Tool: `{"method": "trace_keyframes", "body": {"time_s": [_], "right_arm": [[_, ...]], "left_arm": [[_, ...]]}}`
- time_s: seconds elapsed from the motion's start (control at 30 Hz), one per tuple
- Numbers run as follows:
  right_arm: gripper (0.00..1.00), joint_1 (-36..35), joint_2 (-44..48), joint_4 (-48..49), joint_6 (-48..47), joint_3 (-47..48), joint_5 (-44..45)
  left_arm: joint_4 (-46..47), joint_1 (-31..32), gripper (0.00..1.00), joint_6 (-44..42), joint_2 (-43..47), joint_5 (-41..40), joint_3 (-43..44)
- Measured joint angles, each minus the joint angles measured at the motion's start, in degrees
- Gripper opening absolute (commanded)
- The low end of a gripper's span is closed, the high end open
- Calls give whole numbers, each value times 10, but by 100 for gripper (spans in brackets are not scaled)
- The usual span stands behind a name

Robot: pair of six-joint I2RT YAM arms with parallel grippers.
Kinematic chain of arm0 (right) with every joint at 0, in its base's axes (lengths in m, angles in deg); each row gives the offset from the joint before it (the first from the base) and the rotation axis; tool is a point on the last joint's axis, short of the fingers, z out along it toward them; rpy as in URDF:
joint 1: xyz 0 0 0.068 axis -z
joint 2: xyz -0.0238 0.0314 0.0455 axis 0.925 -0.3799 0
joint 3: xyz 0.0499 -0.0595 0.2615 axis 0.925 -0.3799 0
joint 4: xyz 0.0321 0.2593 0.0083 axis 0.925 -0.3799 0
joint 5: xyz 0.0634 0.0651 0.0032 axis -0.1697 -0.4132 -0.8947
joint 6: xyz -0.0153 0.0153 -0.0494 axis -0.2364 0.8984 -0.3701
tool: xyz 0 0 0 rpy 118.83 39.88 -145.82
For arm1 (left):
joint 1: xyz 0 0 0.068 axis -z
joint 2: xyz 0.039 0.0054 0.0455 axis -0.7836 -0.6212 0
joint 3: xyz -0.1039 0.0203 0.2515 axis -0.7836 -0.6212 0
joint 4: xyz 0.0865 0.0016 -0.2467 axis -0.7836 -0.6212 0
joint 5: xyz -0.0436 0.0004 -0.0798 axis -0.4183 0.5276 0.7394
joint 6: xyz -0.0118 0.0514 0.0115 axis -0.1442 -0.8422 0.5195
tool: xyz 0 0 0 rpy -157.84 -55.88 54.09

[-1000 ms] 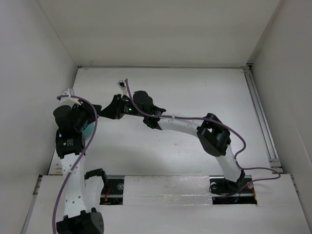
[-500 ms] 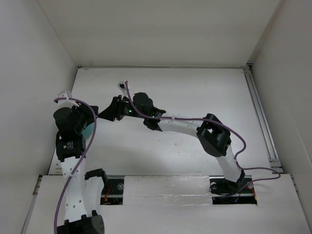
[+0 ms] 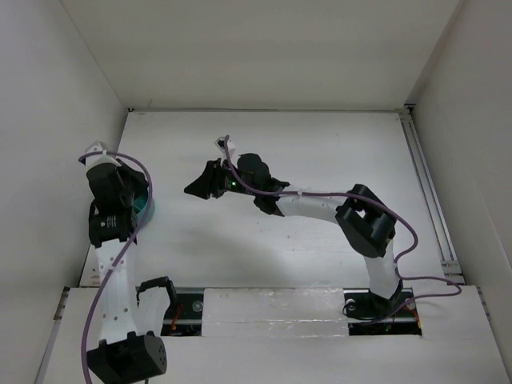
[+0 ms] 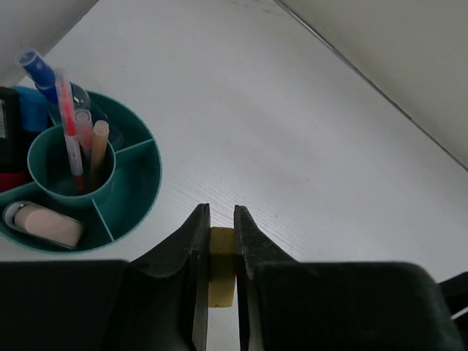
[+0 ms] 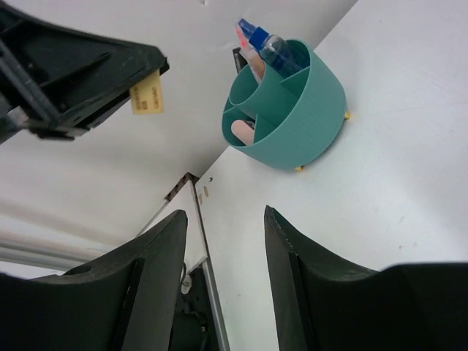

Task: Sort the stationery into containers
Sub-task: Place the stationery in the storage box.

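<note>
Teal organizer [image 4: 148, 189] upright, pens [image 4: 71, 139] standing in centre cup; tan eraser [image 4: 221, 270] pinched in left tool [image 4: 219, 214].

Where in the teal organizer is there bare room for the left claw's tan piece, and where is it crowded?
Bare: the outer compartment nearest the left claw, between two dividers, and the table beside the organizer. Crowded: the centre cup of pens and the section with the pink block.
</note>
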Motion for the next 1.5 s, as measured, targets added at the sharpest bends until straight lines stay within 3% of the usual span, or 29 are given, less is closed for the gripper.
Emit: {"method": "trace_keyframes", "body": {"time_s": [0.5,0.83,1.5], "right_arm": [[52,37,60,43,-14,-72,-36],[52,66,61,61,-7,-80,-69],[52,74,61,121,21,-96,-110]], "left_arm": [[11,0,0,-188,-189,23,125],[33,0,0,-235,-207,33,77],[67,0,0,-247,-231,-81,16]]}}
